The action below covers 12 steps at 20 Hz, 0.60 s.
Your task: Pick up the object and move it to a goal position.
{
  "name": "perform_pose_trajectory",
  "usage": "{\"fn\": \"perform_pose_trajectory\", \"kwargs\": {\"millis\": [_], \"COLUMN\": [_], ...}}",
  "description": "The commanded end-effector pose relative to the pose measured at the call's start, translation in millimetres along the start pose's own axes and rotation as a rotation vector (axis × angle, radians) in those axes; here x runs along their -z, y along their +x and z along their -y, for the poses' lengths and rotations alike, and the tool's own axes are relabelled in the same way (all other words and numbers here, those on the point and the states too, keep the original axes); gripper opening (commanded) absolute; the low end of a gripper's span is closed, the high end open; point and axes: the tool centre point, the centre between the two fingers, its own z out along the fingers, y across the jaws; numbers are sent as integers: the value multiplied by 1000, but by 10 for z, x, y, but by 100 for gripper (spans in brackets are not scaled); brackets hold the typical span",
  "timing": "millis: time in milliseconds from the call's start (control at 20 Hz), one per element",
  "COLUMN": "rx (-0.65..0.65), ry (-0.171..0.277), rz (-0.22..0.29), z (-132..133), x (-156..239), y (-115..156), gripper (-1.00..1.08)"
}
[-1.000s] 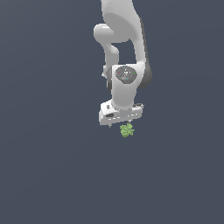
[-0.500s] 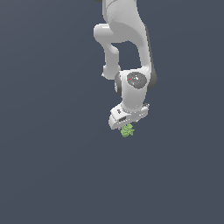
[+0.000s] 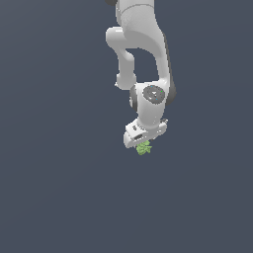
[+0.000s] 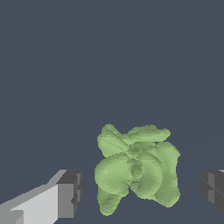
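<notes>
Since the frame a second ago, the wrist has shifted slightly toward the exterior view's right and rotated, so the hand now sits tilted; the green lump has stayed where it was and remains directly under the hand.

The arm (image 3: 143, 59) descends from the top edge of the exterior view to a round wrist joint, below which the gripper (image 3: 142, 143) points downward. The green lump (image 3: 144, 147) hangs at the gripper's 6 o'clock, touching its underside in that view.

In the wrist view, the lump (image 4: 138, 170) lies between the two dark fingertips (image 4: 70, 192), one to each side. A visible gap of background separates the lump from each fingertip, so the fingers stand apart and are not pressed on the lump in this picture. Whether any part of the lump touches a pad outside the picture cannot be told.

The lump is irregular, with rounded lobes and a jagged outline. It has no strong long axis; it is slightly taller than wide in the wrist view, with one lobe reaching toward 1 o'clock and a narrow lobe toward 7 o'clock.

The background (image 3: 59, 197) is a uniform dark grey-blue in every direction round the arm. No edge, wall or seam of a surface shows in either view.
</notes>
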Motion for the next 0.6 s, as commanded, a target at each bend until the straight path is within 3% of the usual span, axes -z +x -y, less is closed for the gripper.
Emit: {"fn": "perform_pose_trajectory", "kwargs": {"millis": [0, 450, 500, 550], "rx": [2, 5, 5, 5], "ry": [0, 0, 0, 0], "rz": [1, 0, 0, 0], "z": [7, 8, 8, 8], "x": [-125, -362, -362, -362], "y": [-7, 1, 1, 1], "gripper": [100, 100, -100, -100]}}
